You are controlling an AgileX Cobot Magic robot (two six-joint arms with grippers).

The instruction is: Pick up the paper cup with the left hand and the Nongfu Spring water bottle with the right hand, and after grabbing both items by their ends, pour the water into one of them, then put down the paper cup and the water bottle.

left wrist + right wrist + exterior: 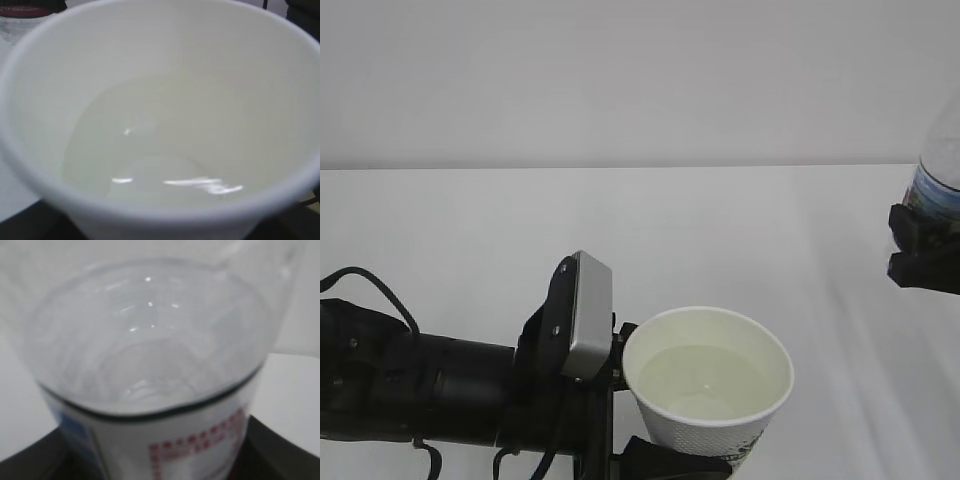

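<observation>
The left hand (620,400) is reaching in from the near left edge of the white desk (470,240), its black arm lying low and roughly horizontal with cables looping at its rear. A grey rounded rectangular plate (588,315) is sitting on top of the gripper body, tilted slightly. The jaws are clamping the paper cup (705,405) by its lower wall: one black finger (665,462) is showing under the cup at the bottom of the exterior view, and the other is pressing against the cup's left side just beside the plate. The cup is standing upright, at the near edge of the desk, slightly right of centre. Small dark printed marks are showing on its lower right side.

The water (150,160) is lying inside the cup, clear and colourless, filling the lower part; bright reflections are glinting on its surface in the left wrist view. The cream inner wall is rising well above the water line.

Farther back, at the right edge of the desk, the right hand (920,250) is gripping the Nongfu Spring water bottle (942,160) around its labelled section, jaws closed on the body. The bottle is well apart from the cup. In the right wrist view the clear ribbed wall (150,340) is filling the frame above the red-and-white label (195,445). Whether the bottle is resting on the desk or raised cannot be told.
</observation>
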